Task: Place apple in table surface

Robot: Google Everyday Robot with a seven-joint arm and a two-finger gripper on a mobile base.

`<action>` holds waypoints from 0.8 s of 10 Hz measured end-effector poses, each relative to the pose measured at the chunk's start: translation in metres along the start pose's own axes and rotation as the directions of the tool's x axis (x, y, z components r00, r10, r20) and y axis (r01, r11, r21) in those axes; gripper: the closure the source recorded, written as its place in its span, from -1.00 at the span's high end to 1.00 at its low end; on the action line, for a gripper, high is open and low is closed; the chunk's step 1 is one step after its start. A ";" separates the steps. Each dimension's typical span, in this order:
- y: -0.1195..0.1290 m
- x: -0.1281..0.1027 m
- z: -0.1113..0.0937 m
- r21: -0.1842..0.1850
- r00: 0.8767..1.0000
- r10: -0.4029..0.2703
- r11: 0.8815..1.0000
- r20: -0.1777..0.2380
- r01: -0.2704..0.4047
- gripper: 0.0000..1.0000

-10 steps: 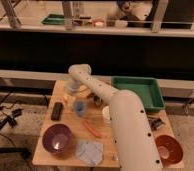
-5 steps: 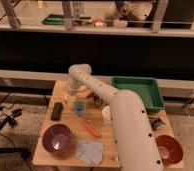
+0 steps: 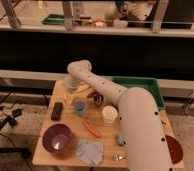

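Note:
The table surface is a small light tan wooden top in the middle of the camera view. My white arm reaches from the lower right across it to the far left corner. The gripper hangs below the wrist over that corner, next to a pale yellowish object. I cannot make out an apple; it may be hidden at the gripper.
On the table are a black block, a blue cup, a white cup, a red-orange stick-like item, a purple bowl and a grey cloth. A green tray lies to the right, an orange bowl at the right edge.

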 end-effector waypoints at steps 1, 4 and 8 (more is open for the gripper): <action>0.000 0.000 -0.004 0.009 1.000 -0.003 1.000 -0.005 0.003 0.60; 0.000 -0.002 -0.003 0.008 1.000 -0.007 1.000 -0.004 0.007 0.60; 0.000 -0.001 -0.004 0.008 1.000 -0.005 1.000 -0.004 0.005 0.60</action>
